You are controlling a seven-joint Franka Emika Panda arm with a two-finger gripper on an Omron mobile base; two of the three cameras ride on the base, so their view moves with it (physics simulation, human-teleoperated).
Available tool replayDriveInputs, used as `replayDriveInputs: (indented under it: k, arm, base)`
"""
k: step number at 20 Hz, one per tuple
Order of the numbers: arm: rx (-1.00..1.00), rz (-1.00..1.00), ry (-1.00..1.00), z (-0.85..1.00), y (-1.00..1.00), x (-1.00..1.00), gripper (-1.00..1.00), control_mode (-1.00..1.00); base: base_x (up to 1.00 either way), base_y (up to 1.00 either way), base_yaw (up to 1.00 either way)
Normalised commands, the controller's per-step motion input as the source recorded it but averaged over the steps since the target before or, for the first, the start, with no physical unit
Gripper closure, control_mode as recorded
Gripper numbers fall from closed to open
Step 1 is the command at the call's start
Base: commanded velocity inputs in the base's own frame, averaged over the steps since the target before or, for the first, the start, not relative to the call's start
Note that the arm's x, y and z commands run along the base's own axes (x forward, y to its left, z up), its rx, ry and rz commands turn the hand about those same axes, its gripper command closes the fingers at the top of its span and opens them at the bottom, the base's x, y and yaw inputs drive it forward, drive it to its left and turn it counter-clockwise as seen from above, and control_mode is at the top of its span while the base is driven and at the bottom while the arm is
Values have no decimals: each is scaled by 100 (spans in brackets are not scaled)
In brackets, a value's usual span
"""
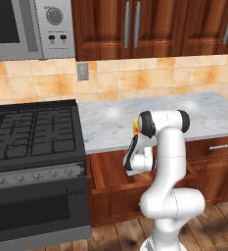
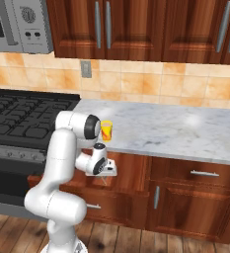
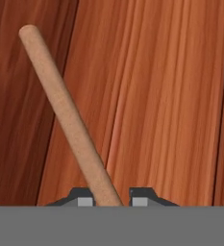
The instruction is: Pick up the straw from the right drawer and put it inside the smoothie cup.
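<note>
Straw (image 3: pixel 68 120) runs between the 2 fingers (image 3: pixel 143 196) in the hand view, pinched at its lower end, slanting up-left over the right drawer (image 3: pixel 171 96) floor. Gripper (image 2: pixel 105 170) points down into the open drawer, arm folded over it. Beyond, the smoothie cup (image 2: pixel 106 130) stands on the marble counter (image 2: pixel 185 131) near its front edge, stove (image 1: pixel 32 132) alongside

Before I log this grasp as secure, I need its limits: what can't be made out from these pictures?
- Straw, hand view: its near end is cut off between the fingertips, so contact with the jaws is unclear.
- Smoothie cup, left base view: mostly hidden behind the arm's elbow.
- Right drawer, both base views: the arm blocks part of its inside; the straw is too thin to find there.
</note>
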Motion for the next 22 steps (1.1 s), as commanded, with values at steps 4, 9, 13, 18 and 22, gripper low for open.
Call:
replayDriveInputs:
  k: [4, 9, 13, 18, 22]
  arm:
    - [0, 4, 0, 15, 0, -16, 100, -100]
    - [0, 9, -2, 49, 0, -30, 100, -100]
    - [0, 9, -8, 75, 0, -30, 100, -100]
    - [0, 7, -7, 88, 0, -22, 100, -100]
    - [0, 5, -7, 99, 0, -18, 100, -100]
  base:
    - [0, 0, 0]
    - [0, 0, 0]
    - [0, 0, 0]
    - [0, 0, 0]
    - [0, 0, 0]
